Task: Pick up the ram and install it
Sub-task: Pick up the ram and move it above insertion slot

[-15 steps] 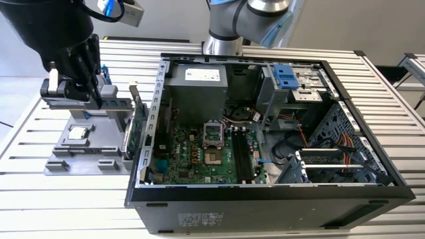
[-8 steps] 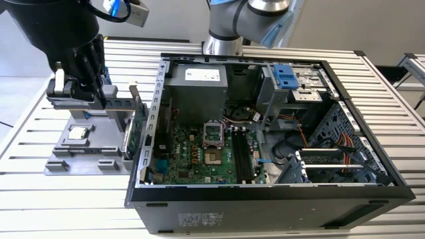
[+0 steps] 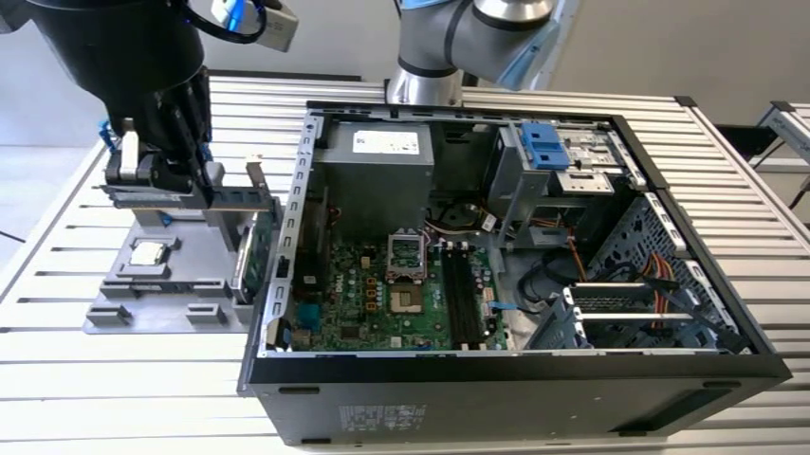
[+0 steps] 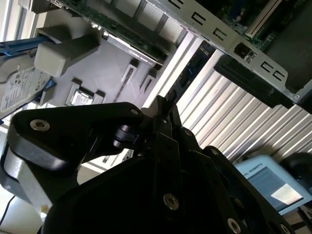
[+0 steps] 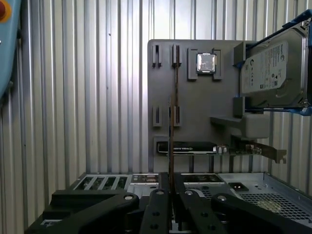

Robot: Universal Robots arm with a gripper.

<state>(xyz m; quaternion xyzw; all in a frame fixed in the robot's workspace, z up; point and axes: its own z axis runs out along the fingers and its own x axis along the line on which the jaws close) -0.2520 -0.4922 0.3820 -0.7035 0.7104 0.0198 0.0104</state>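
The ram (image 5: 171, 141) is a thin stick seen edge-on, standing over the grey holder plate (image 5: 195, 107). In the second wrist view the ram (image 4: 191, 72) is a dark blue strip reaching away from the fingertips. My gripper (image 5: 171, 189) is shut on its middle, one black finger on each face. In the exterior view the gripper (image 3: 169, 156) hangs over the grey holder (image 3: 139, 308), to the left of the open computer case (image 3: 506, 384). The dark memory slots (image 3: 462, 303) lie on the green motherboard inside the case.
The holder also carries a processor chip (image 5: 206, 62), a silver hard drive with blue clips (image 5: 270, 73) and a green expansion card with a metal bracket (image 5: 192, 147). The ribbed metal table (image 3: 127, 379) extends around the case. A light blue object (image 4: 263, 180) sits beside the table.
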